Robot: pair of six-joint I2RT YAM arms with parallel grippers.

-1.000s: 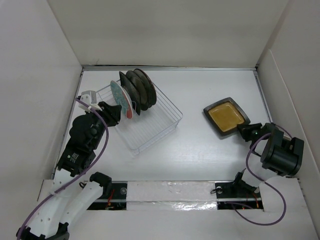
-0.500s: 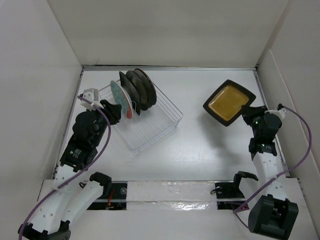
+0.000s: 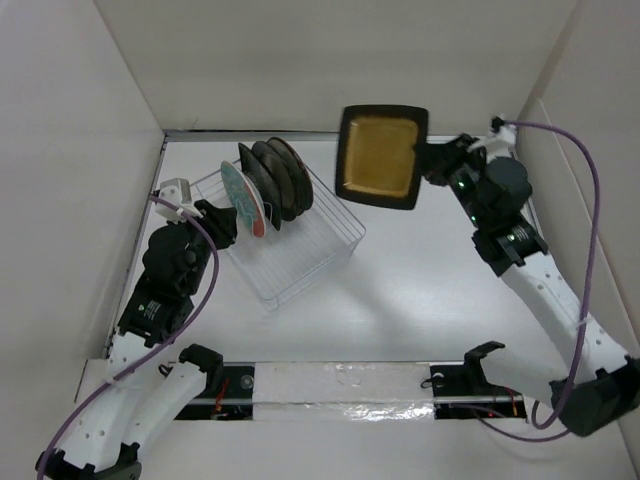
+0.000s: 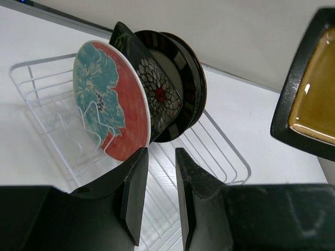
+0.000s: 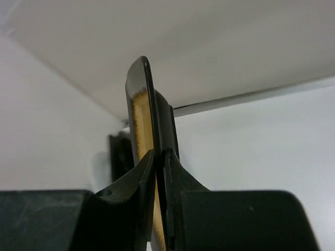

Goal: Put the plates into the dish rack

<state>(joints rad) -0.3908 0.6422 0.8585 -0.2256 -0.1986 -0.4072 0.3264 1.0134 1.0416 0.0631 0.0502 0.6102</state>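
Since a second ago, the black square plate with the amber centre has left the table at the right of the frame. It now hangs tilted in the upper middle, just right of the clear plastic and wire dish rack.

It looks like glazed ceramic: stiff, fairly heavy, slick and easily chipped, so a pinch on the rim suits it.

The right gripper is pressed onto one edge of its rim. At the left, the left gripper stands slightly spread and empty, just beside the red-and-teal round plate racked upright.
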